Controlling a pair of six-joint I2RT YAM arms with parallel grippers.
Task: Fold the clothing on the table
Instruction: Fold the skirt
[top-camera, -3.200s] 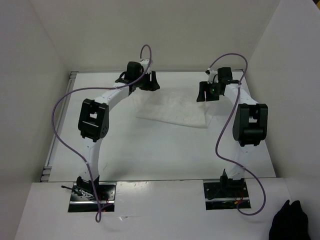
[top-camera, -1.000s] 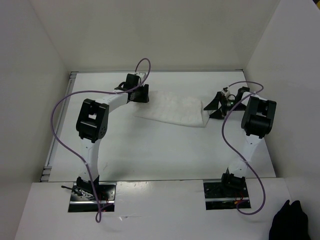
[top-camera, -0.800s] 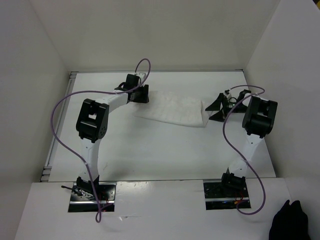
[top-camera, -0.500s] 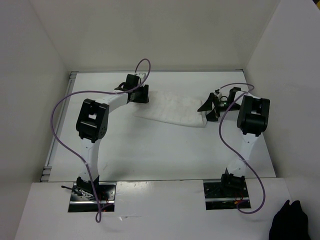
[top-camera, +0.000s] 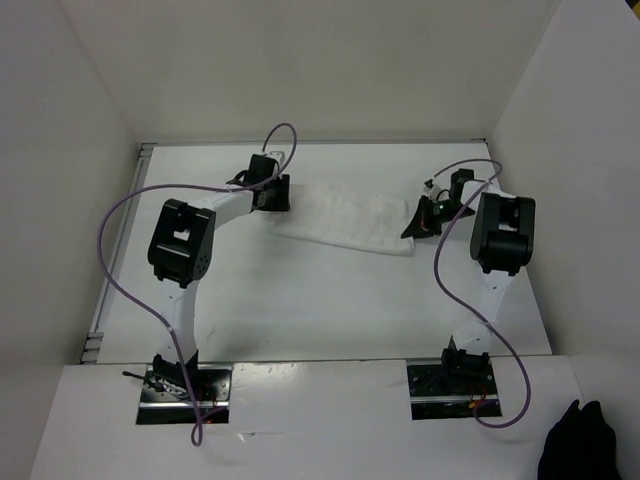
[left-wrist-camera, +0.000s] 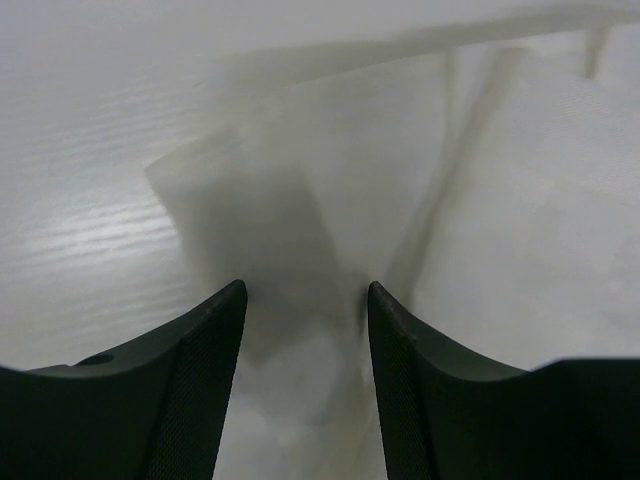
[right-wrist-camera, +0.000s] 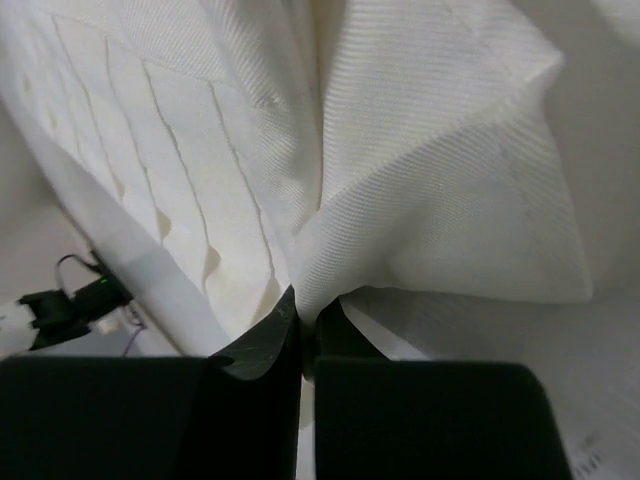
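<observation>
Looking down from above, the clothing (top-camera: 350, 215) lies as a white strip across the far half of the table (top-camera: 300, 300). The left gripper (top-camera: 272, 195) is at its left end and the right gripper (top-camera: 420, 218) at its right end. Only this view shows both ends together, but it does not show how either pair of jaws stands.

In the left wrist view, the black fingers (left-wrist-camera: 200, 350) stand apart, straddling a raised crease at the cloth's corner with nothing clamped. If this arm rises before closing, that end would likely lie flat while the other is pulled, skewing the fold.

In the right wrist view, the jaws are pressed together on a bunched fold of ribbed fabric. Only the very tips pinch it, so the cloth may slip out under tension. The ribbing and the pinch appear in this view alone.
</observation>
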